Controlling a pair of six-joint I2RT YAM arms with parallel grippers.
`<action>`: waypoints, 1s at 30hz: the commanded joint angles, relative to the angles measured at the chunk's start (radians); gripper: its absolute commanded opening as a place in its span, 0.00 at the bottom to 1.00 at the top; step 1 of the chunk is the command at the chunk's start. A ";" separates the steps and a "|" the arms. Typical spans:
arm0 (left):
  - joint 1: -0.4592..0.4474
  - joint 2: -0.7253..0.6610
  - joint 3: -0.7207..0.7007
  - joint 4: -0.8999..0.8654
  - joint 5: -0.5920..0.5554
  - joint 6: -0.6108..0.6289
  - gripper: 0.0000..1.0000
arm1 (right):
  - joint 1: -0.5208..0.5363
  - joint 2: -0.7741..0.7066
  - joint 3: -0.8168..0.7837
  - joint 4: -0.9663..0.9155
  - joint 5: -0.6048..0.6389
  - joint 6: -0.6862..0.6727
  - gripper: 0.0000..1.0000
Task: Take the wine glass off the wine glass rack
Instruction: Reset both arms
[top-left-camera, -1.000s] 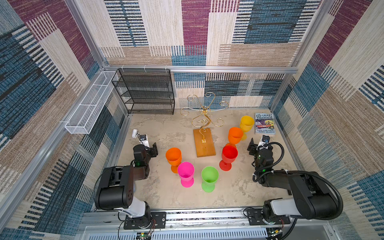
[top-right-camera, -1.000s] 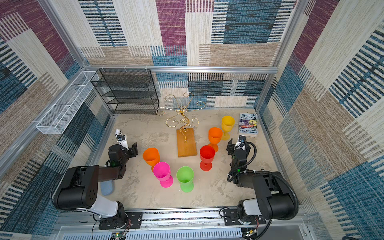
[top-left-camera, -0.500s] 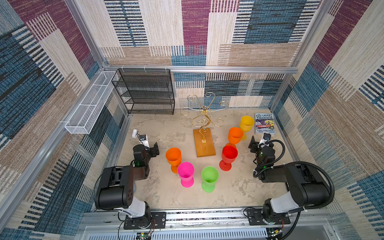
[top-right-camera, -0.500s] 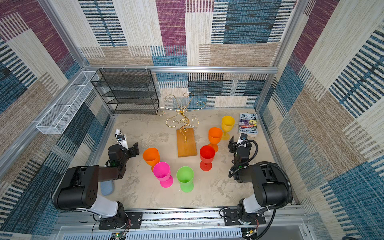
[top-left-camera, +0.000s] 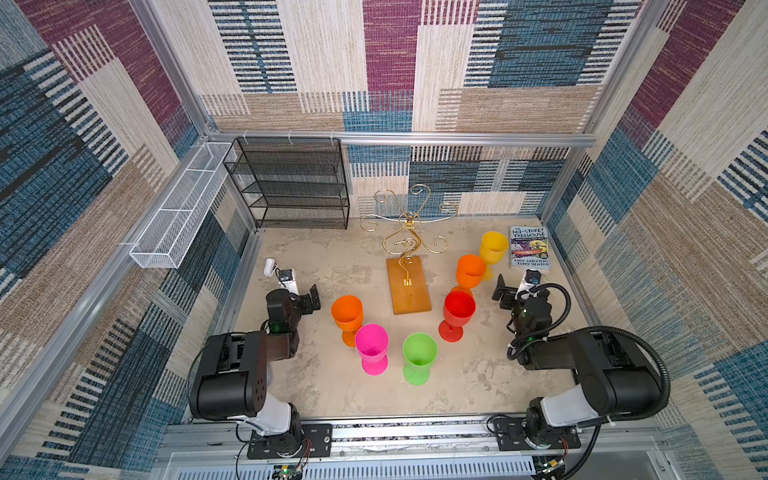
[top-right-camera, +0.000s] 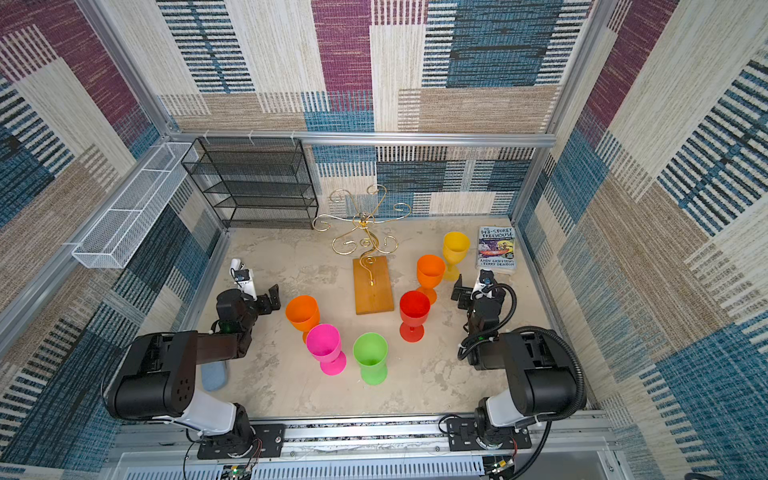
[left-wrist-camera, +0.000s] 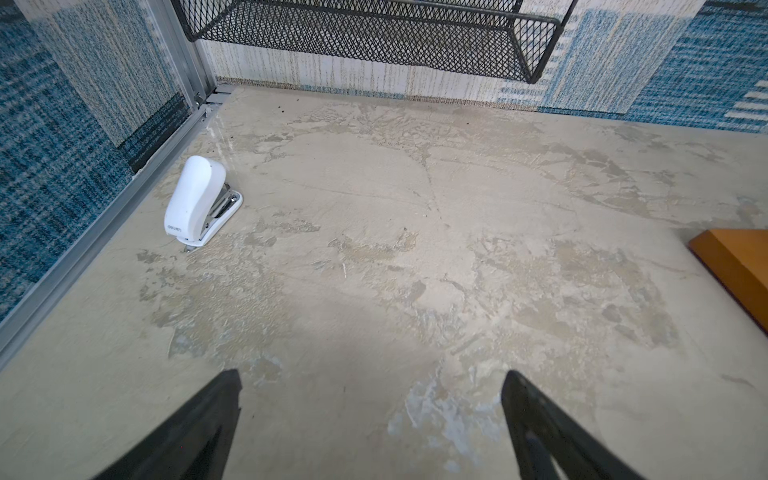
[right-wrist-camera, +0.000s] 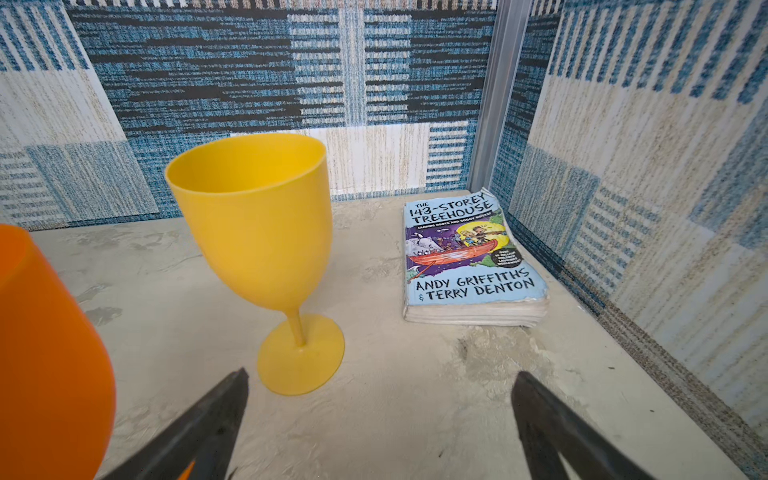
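Both pincers were spread wide with nothing in them when I looked. The left pincer (left-wrist-camera: 372, 378) hung low over bare surface (left-wrist-camera: 374, 228). The right pincer (right-wrist-camera: 381, 376) sat near the foot of the yellow glass (right-wrist-camera: 257, 224), not touching it.

The wine glass rack (top-left-camera: 410, 293) stood mid-frame in both top views, between the two pincers and well apart from each. The other glasses stood upright on the surface around its base. An orange glass (top-left-camera: 347, 313) and a pink glass (top-left-camera: 372, 343) were lower left of it and a green glass (top-left-camera: 419, 353) was below. A red glass (top-left-camera: 459, 309) and a second orange glass (top-left-camera: 470, 270) were to its right.

Hard bits: the rack's thin gold scrolls got lost against the striped wall. The left wrist camera caught only a corner of its wooden base. The second orange glass was cut off in the right wrist view. A white stapler (left-wrist-camera: 199, 199) was just a small blob in the top views. Something pale blue (top-right-camera: 214, 374) poked out under the left arm, couldn't tell what.
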 joint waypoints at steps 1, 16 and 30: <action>0.001 0.001 -0.001 0.024 0.005 0.001 1.00 | 0.001 -0.002 0.003 0.061 -0.014 0.003 1.00; 0.001 -0.001 -0.005 0.033 0.006 0.002 1.00 | -0.009 0.053 -0.055 0.220 -0.078 -0.010 1.00; 0.001 -0.001 -0.006 0.033 0.009 0.004 1.00 | 0.002 0.048 -0.052 0.190 -0.053 -0.013 1.00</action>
